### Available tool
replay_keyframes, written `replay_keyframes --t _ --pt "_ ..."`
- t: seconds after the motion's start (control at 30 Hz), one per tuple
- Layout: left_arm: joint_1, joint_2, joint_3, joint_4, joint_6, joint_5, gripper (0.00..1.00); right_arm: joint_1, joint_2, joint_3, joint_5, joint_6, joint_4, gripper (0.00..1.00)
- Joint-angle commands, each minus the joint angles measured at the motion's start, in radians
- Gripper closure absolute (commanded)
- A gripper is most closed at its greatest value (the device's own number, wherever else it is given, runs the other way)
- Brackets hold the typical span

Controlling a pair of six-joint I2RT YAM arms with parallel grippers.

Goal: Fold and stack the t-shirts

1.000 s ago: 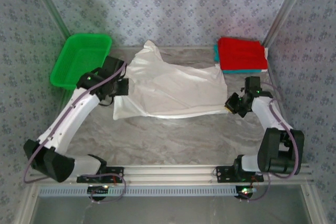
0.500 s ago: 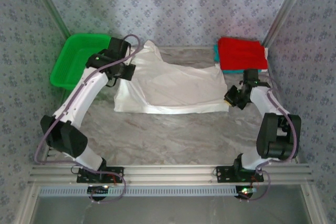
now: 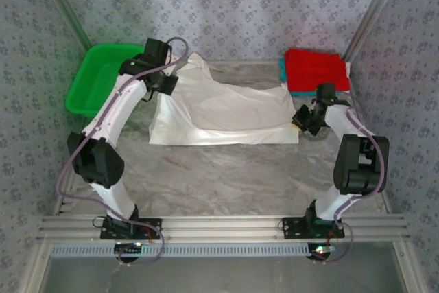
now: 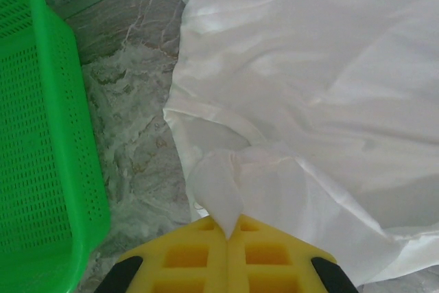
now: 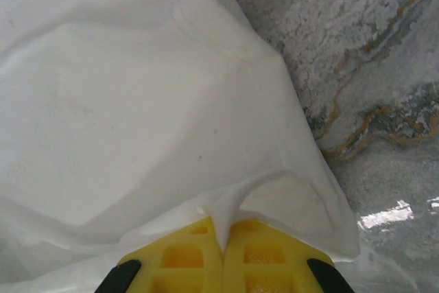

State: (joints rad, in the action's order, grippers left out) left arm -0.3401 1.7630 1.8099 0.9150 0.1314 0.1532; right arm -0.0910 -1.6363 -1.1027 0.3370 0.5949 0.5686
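Note:
A white t-shirt [image 3: 226,111] lies spread across the back half of the marble table, its print hidden. My left gripper [image 3: 164,86] is shut on a pinch of its left edge; the yellow fingers [image 4: 199,255] clamp a peak of the white t-shirt [image 4: 219,193]. My right gripper [image 3: 302,120] is shut on the right edge, where a fold of the white t-shirt [image 5: 233,211] rises between the yellow pads [image 5: 260,252]. A folded red shirt [image 3: 315,70] lies on a teal shirt [image 3: 282,70] at the back right.
A green plastic basket [image 3: 103,77] stands at the back left, close beside my left gripper, and its wall [image 4: 41,135] runs down the left wrist view. Bare marble table [image 3: 226,176] stretches in front of the shirt. Metal frame posts rise at both back corners.
Both arms have carried their held edges toward the back of the table. The left gripper travelled farthest, from the shirt's near-left corner up beside the basket, and the shirt's near hem followed.

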Motion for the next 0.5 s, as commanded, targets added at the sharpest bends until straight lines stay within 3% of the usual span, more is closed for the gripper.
replay_keyframes --t 0.0,0.47 --pt "0.003 0.045 0.065 -0.009 0.026 0.006 1.0 0.004 -0.037 -0.044 0.014 0.022 -0.01 0.99" --pt "0.021 0.218 0.247 0.039 0.054 0.082 1.0 0.009 -0.146 -0.144 0.024 0.026 -0.022 1.0"
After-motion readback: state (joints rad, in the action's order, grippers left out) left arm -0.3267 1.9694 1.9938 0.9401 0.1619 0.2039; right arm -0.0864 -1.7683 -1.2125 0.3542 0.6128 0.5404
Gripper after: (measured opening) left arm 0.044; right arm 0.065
